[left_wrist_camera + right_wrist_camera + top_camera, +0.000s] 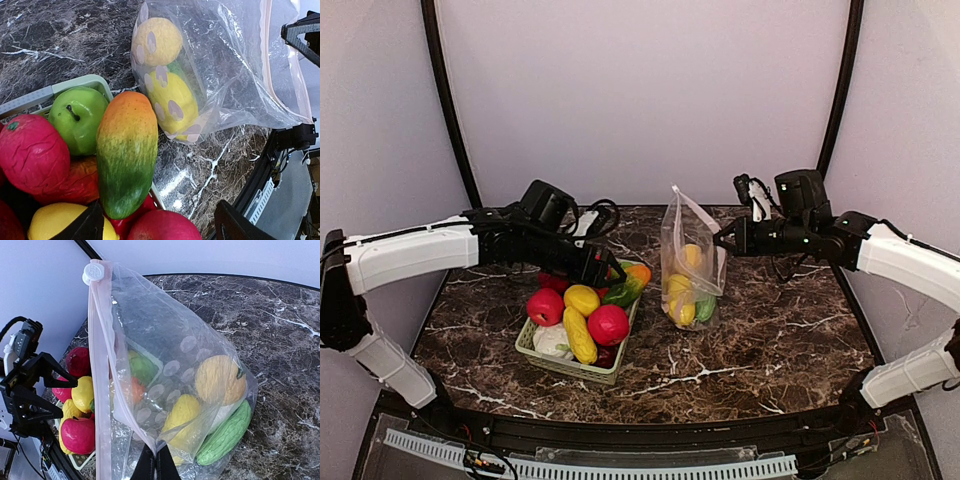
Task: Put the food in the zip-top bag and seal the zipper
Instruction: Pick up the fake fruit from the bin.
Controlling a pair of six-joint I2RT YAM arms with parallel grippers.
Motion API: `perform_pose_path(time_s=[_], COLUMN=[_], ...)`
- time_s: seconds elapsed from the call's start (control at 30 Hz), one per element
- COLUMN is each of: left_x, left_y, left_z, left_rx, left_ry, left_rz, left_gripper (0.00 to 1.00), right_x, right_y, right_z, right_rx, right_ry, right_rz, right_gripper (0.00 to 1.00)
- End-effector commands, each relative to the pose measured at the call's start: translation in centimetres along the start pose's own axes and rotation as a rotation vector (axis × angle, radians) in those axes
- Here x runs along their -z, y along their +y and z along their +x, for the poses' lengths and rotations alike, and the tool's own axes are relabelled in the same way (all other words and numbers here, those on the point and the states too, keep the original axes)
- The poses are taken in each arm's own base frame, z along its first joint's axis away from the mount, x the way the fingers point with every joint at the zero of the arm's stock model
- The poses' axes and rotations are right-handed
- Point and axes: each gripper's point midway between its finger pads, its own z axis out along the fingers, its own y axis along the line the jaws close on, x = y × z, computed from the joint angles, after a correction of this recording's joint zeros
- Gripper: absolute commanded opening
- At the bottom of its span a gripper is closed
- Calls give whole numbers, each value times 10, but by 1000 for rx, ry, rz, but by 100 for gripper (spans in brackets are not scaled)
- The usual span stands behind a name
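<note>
The zip-top bag (692, 232) stands upright right of centre, its mouth open at the top. It holds a tan round fruit (220, 380), a yellow fruit (182, 412) and a green bumpy vegetable (225, 432). My right gripper (155, 467) is shut on the bag's rim beside the pink zipper (100, 385); the white slider (93, 273) sits at the strip's far end. My left gripper (160, 227) is open, low over the basket's far right corner, with the orange-green mango (127, 150) just ahead of its fingertips (87, 226). More food (608, 324) fills the basket.
The pale green slatted basket (570, 368) sits left of centre with a green apple (77, 117), red fruits (32, 152) and yellow fruits (582, 299). A narrow strip of dark marble table (770, 340) separates basket and bag. Curved walls ring the table.
</note>
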Motion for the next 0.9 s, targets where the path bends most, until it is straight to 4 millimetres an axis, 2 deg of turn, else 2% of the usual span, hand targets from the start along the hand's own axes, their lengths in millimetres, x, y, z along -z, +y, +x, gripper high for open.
perform_pose_path(time_s=[0.0, 0.17, 0.43, 0.67, 0.87], left_x=[-12, -26, -50, -57, -63], left_y=[-5, -8, 1, 7, 14], left_z=[-11, -18, -13, -8, 2], left_rx=[-68, -82, -101, -153, -174], left_ry=[1, 8, 59, 86, 120], left_rz=[-20, -37, -106, -196, -239], left_gripper=[75, 75, 74, 82, 82], right_x=[4, 4, 5, 6, 3], right_y=[9, 10, 11, 11, 11], right_z=[-14, -14, -14, -15, -13], right_rx=[-4, -6, 1, 3, 0], right_ry=[-41, -41, -45, -49, -40], right_rz=[-33, -38, -48, -48, -48], right_gripper=[0, 0, 0, 0, 0])
